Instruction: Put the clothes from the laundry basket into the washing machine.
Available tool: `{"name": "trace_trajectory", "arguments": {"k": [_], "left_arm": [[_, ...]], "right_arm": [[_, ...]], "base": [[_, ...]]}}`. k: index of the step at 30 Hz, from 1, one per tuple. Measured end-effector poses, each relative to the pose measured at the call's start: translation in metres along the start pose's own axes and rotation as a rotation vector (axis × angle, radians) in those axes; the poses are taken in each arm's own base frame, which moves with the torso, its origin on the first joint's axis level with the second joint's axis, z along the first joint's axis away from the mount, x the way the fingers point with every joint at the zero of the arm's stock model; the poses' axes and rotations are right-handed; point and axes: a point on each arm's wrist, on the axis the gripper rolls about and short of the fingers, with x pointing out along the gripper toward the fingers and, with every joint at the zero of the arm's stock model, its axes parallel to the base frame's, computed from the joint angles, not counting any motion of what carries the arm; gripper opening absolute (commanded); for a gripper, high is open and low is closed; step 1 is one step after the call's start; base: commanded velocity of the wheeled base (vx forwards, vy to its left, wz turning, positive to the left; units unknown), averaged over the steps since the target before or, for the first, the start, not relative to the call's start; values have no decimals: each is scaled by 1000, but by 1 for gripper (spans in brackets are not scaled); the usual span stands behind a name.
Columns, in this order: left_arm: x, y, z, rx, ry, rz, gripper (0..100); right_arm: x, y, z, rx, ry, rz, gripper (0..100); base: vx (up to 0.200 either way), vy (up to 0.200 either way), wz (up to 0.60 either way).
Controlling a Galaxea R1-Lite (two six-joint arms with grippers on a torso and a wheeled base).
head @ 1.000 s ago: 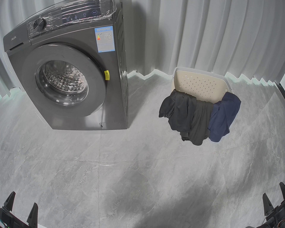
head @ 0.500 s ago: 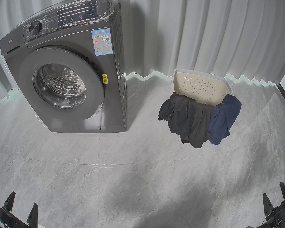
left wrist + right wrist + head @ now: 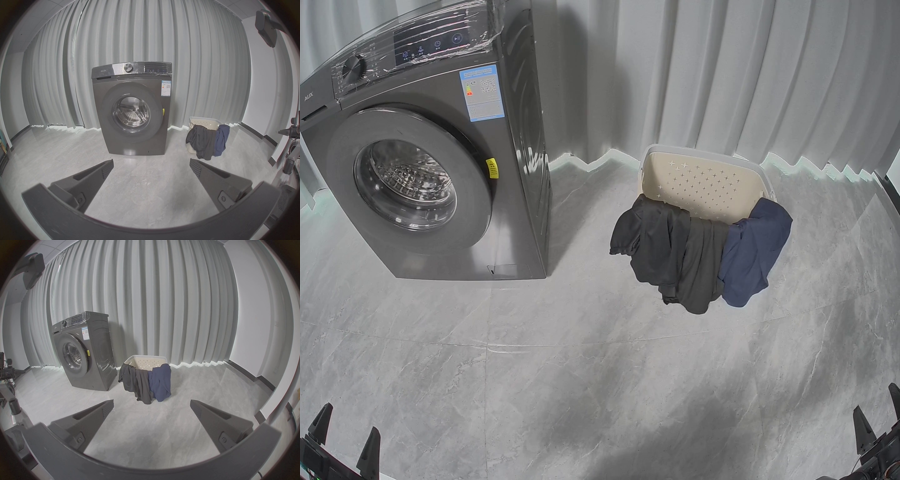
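A dark grey front-loading washing machine (image 3: pixel 425 156) stands on the floor at the left, its round door (image 3: pixel 406 181) closed. A cream laundry basket (image 3: pixel 706 181) sits to its right by the curtain. Dark grey clothes (image 3: pixel 669 250) and a navy garment (image 3: pixel 750 250) hang over its front rim. My left gripper (image 3: pixel 344 437) is low at the near left, open and empty. At the near right, my right gripper (image 3: pixel 878 419) also stands open and empty. Both are far from the basket. The washing machine (image 3: pixel 132 107) and basket (image 3: pixel 147 363) show beyond the open fingers in the wrist views.
Grey marble-pattern floor tiles (image 3: pixel 600 375) stretch between me and the machine and basket. White pleated curtains (image 3: pixel 737 75) line the back wall. A dark baseboard (image 3: pixel 890 181) runs at the far right.
The whole head view has shifted: machine and basket now lie further left in the picture, so I moved to the right. Both grippers moved along with me, still open.
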Motion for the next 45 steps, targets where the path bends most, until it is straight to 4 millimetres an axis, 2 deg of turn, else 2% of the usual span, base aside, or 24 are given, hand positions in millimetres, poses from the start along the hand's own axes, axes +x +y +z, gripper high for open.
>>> {"name": "trace_trajectory", "arguments": {"k": [22,31,45], "left_arm": [[0,0,0,2,0,-1,100],[0,0,0,2,0,-1,100],[0,0,0,1,0,-1,100]], "right_arm": [[0,0,0,0,0,1,100],[0,0,0,0,0,1,100],[0,0,0,0,0,1,100]], "base": [[0,-200,0],[0,0,0],[200,0,0]]}}
